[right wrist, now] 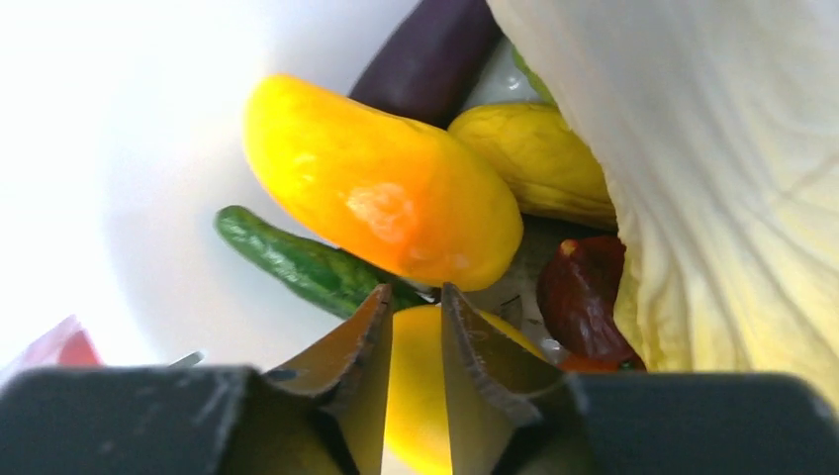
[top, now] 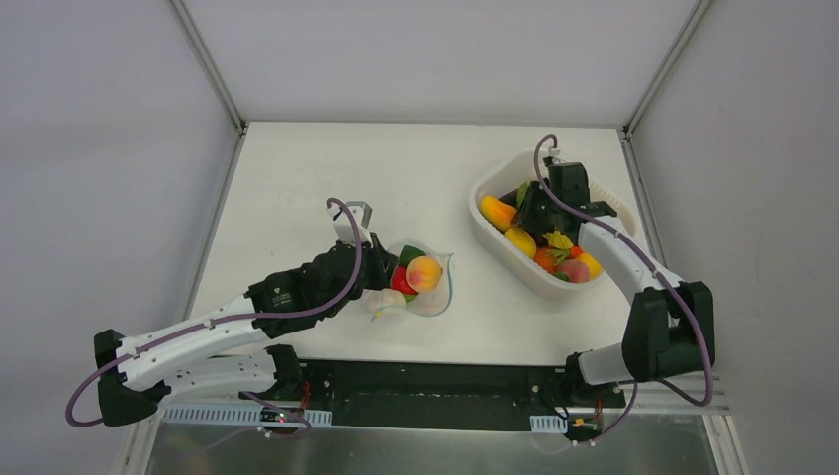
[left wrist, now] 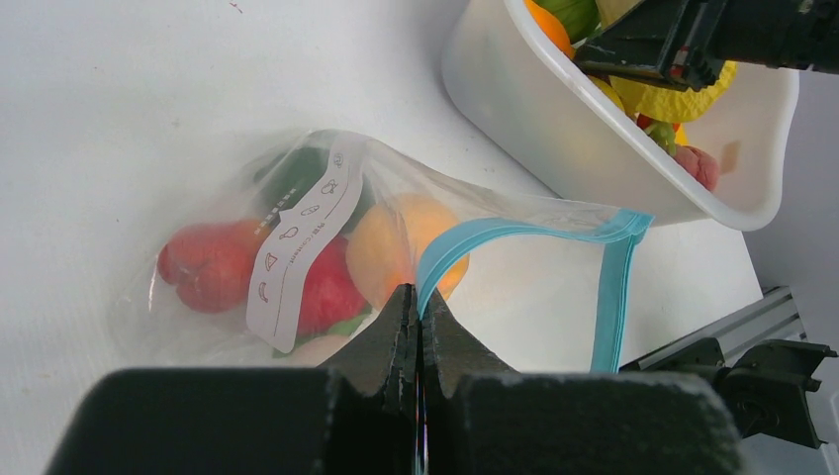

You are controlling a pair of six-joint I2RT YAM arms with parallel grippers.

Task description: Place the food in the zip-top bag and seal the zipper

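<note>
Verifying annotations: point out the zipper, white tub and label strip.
zipper (left wrist: 554, 230), left wrist view, top run of teal strip
white tub (top: 500, 255), top view, near outer wall
label strip (left wrist: 297, 247), left wrist view, its middle

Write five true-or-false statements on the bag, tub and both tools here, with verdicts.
1. The left tool is shut on the zip-top bag at its zipper. True.
2. The bag is empty. False: red and orange food lies inside.
3. The right tool is down inside the white tub. True.
4. The zipper is sealed. False: the bag's top gapes open.
5. From above, the tub sits left of the bag. False: it sits to the right.
</note>
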